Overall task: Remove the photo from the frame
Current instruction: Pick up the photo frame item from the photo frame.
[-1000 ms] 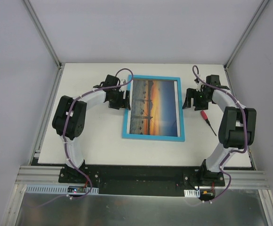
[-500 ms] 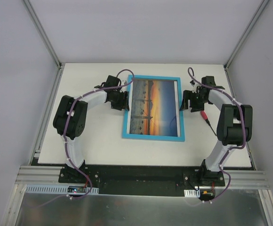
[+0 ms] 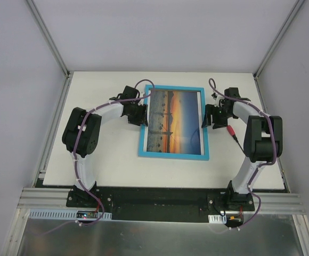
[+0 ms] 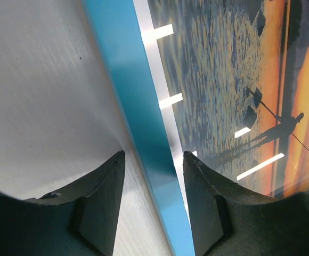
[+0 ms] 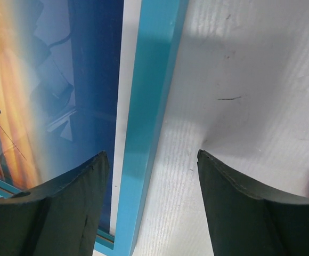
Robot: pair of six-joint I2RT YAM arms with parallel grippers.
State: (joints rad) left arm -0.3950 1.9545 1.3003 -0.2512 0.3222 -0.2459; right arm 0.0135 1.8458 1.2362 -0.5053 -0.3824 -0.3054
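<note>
Now the white table [image 3: 106, 160] is sitting between grey walls [image 3: 144, 32]. Over there the left gripper [image 4: 153, 154] is straddling the left border of the frame [image 3: 173, 155], jaws half apart, clamping nothing; the right gripper [image 5: 152, 153] is hanging wider over the right border. That frame is lying mid-table, photo [image 3: 175, 120] up, long axis running away from the arms.

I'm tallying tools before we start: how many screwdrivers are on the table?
1: a red-handled screwdriver lies right of the turquoise frame, beside the right arm, which may hide others.

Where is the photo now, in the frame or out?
In: the photo lies face up inside the frame, its turquoise border around it.
</note>
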